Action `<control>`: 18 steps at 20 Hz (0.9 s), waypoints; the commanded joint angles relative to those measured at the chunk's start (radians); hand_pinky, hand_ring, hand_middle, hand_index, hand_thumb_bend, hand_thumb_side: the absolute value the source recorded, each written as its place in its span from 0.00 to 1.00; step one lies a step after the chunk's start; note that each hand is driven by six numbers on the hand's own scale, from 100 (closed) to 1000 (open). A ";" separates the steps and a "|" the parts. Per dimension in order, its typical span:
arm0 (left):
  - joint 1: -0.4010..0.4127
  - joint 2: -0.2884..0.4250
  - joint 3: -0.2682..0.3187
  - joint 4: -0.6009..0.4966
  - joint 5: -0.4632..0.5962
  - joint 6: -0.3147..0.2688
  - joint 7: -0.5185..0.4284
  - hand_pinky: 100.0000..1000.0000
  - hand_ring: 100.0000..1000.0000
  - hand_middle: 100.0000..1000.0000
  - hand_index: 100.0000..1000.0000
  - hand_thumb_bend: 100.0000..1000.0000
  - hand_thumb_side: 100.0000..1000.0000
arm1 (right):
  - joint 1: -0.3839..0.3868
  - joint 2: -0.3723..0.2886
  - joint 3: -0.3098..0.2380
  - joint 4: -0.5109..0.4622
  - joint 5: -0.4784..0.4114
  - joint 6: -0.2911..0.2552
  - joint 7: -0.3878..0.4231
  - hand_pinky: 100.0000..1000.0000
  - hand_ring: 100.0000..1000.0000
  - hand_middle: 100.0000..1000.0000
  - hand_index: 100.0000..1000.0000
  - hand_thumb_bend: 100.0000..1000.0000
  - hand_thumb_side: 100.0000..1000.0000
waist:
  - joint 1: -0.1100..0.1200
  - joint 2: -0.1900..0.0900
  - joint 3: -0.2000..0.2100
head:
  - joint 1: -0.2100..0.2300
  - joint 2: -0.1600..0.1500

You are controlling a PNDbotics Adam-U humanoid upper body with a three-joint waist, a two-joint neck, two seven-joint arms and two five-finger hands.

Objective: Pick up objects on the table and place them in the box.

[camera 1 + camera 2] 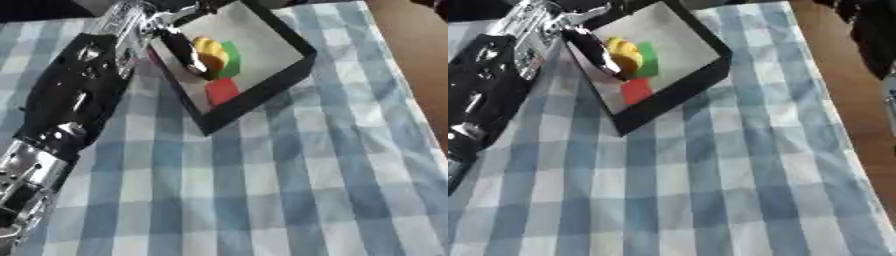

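Black box, far left on the checked tabletop: red block and green block inside, yellow piece beside the open left hand fingers; no loose objects visible, task seemingly near done.

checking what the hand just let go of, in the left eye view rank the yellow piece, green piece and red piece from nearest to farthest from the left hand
1. yellow piece, in the box, right against the left hand fingers.
2. green piece, just behind the yellow one on its right side.
3. red piece, lower in the box, toward its near corner, apart from the hand.
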 commanded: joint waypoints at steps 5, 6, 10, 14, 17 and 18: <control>-0.021 0.072 0.013 -0.092 0.117 0.019 -0.039 0.78 0.80 0.76 0.88 0.83 0.38 | -0.003 -0.027 -0.008 -0.003 0.005 0.002 0.000 0.91 0.75 0.72 0.71 0.00 0.65 | -0.003 -0.043 0.012 | -0.009 0.010; -0.021 0.083 0.013 -0.108 0.134 0.023 -0.046 0.78 0.80 0.75 0.88 0.82 0.38 | -0.002 -0.028 -0.008 -0.003 0.005 0.002 -0.001 0.91 0.75 0.72 0.71 0.00 0.65 | -0.002 -0.044 0.014 | -0.011 0.011; -0.016 0.145 0.020 -0.153 0.187 0.050 -0.064 0.78 0.79 0.75 0.87 0.76 0.38 | 0.001 -0.034 -0.010 -0.004 0.004 0.000 -0.002 0.91 0.75 0.72 0.71 0.00 0.64 | 0.000 -0.048 0.023 | -0.019 0.014; 0.003 0.228 0.033 -0.159 0.256 0.074 -0.103 0.78 0.79 0.75 0.87 0.75 0.36 | 0.005 -0.044 -0.014 -0.005 0.004 -0.002 -0.006 0.91 0.75 0.72 0.71 0.00 0.64 | 0.003 -0.048 0.033 | -0.031 0.012; 0.023 0.287 0.045 -0.149 0.265 0.095 -0.118 0.78 0.79 0.75 0.87 0.74 0.36 | 0.008 -0.047 -0.015 -0.006 0.005 -0.002 -0.008 0.91 0.75 0.72 0.71 0.00 0.64 | 0.003 -0.047 0.037 | -0.030 0.008; 0.029 0.302 0.050 -0.143 0.266 0.102 -0.122 0.78 0.79 0.75 0.87 0.74 0.36 | 0.009 -0.049 -0.015 -0.006 0.005 -0.002 -0.009 0.91 0.75 0.72 0.71 0.00 0.64 | 0.003 -0.046 0.038 | -0.030 0.006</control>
